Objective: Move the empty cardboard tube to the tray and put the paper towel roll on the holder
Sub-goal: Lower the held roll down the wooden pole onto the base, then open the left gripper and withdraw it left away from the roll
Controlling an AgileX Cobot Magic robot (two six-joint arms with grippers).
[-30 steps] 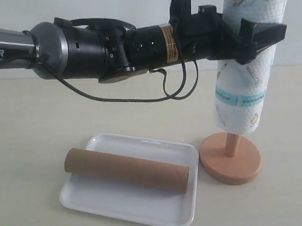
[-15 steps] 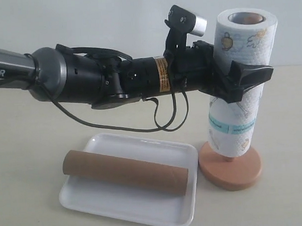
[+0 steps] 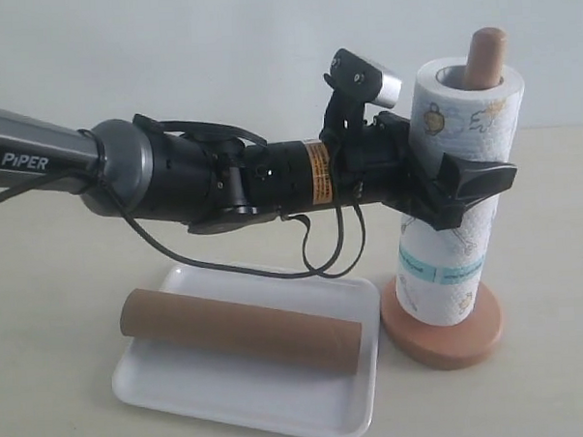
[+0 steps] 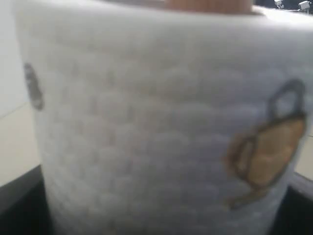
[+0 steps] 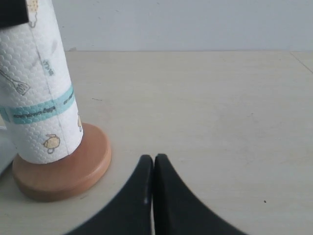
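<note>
Paper towel roll [image 3: 437, 270] being lowered onto holder [image 3: 452, 345], tight in left gripper [image 3: 472, 183] ("PiPER" arm [image 3: 28, 160]); right gripper [image 5: 154, 169] closed.

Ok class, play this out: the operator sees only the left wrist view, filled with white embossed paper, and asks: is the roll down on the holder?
Observer: Not yet, the paper towel roll is still being lowered onto the holder, with the dowel poking out of its top.
Operator: Where's the tube?
Observer: The empty cardboard tube lies in the tray.
Operator: And the right hand?
Observer: The right hand is shut, empty, beside the holder.
</note>
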